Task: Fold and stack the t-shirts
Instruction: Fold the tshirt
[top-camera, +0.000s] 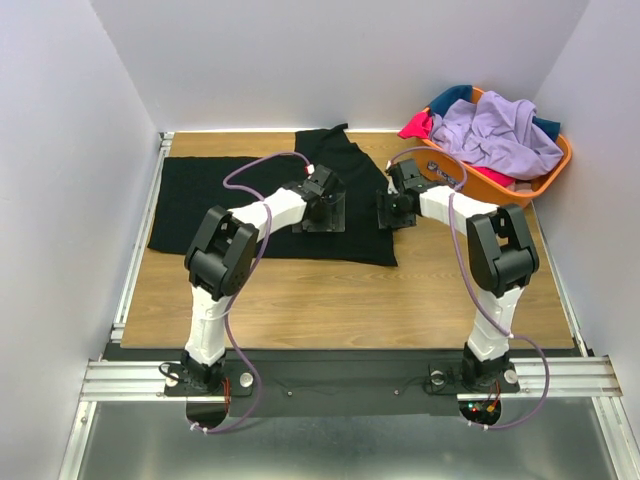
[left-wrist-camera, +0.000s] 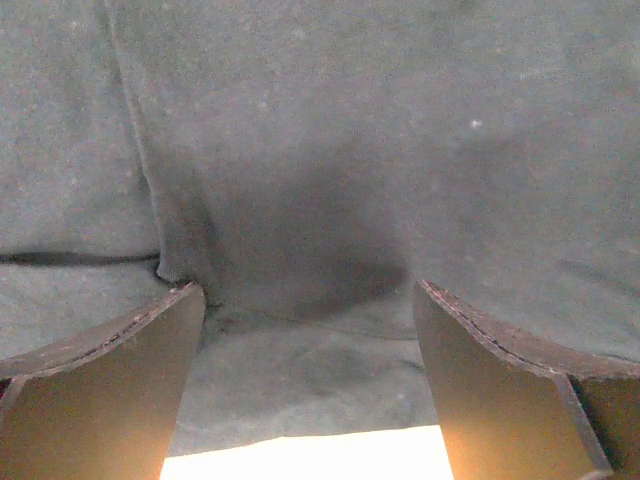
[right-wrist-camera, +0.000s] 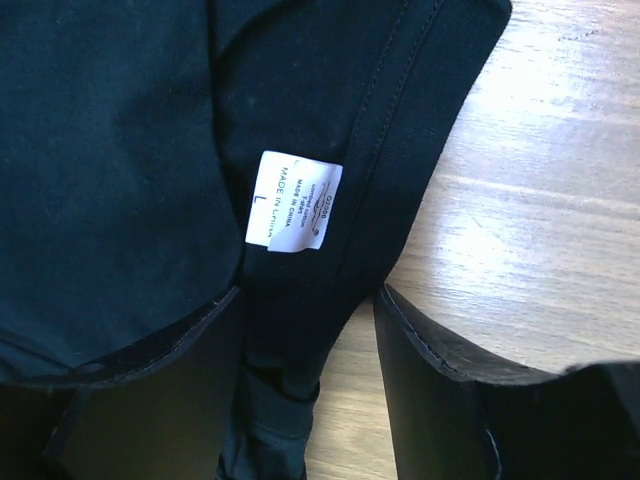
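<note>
I have the black t-shirt (top-camera: 190, 195) spread across the far half of the worktop (top-camera: 330, 300), mostly flat, with one flap kicked up toward the back wall. The other t-shirts, lavender (top-camera: 495, 130), pink-red (top-camera: 418, 125) and teal (top-camera: 455, 97), sit heaped in the orange basket (top-camera: 520, 187) at the far right corner. I judge this cloth to be light, limp and thin. It won't hold any shape by itself, it will sag from whatever point I lift, and it will likely drag and wrinkle on the wood rather than slide cleanly. Nothing about it is fragile, so a firm pinch should be safe. A shallow pinch is the real risk, since it could take only the upper layer. My left pincer (left-wrist-camera: 308, 288) hovers low over the middle of the shirt with its fingers spread wide, holding nothing, and soft creases run through the fabric under it. My right pincer (right-wrist-camera: 308, 292) is at the shirt's right edge with its fingers apart. A stitched band (right-wrist-camera: 400, 130) of the cloth lies loosely in the gap, just below the white label (right-wrist-camera: 293, 200), with bare wood beside it. That doubled, seamed band looks like the best handhold to me, because it is thicker and less stretchy than the open fabric. For the left side I would take a matching edge or a fold line rather than flat mid-panel cloth.
</note>
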